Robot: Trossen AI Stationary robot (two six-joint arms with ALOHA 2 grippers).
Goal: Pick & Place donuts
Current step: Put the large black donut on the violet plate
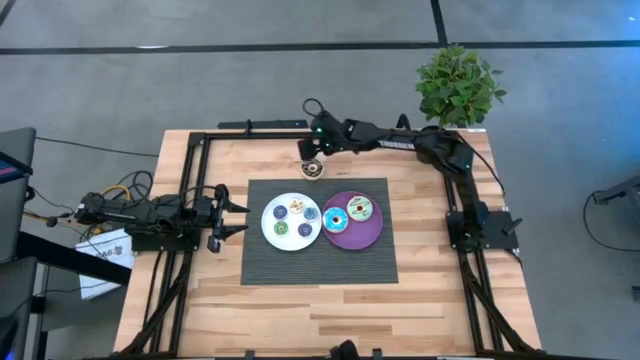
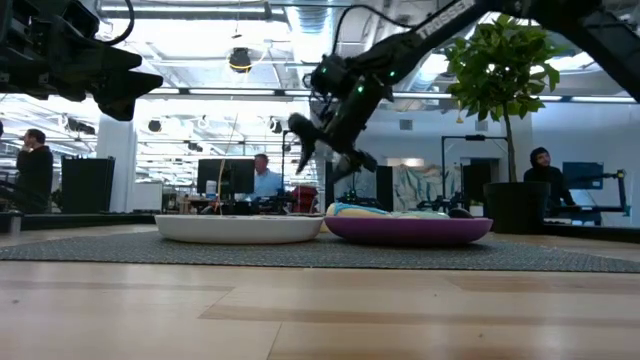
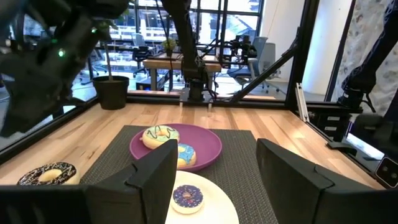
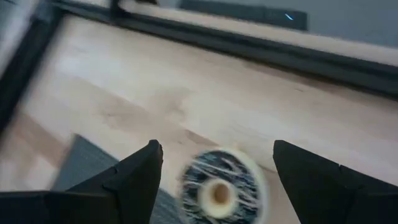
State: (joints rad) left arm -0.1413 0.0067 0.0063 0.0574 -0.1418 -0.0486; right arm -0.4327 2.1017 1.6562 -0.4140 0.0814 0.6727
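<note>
A: Right gripper (image 4: 214, 163) fingers spread wide, holding nothing, above the dark white-drizzled donut (image 4: 219, 183) on bare wood by the mat (image 1: 318, 231) edge.

B: Looks light, rigid, maybe slick. Pinch across the ring.

A: Left gripper (image 1: 237, 215) open, waits at mat's left. High view alone shows five donuts on white plate (image 1: 266, 224), two on purple plate (image 1: 366, 235).

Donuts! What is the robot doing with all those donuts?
It is sorting toy donuts onto plates. The right hand hangs open above a dark donut with white stripes, which lies on the bare wood just past the grey mat. It is not holding it. Five donuts sit on the white plate and two on the purple plate. The left hand waits, open, at the mat's left edge.
</note>
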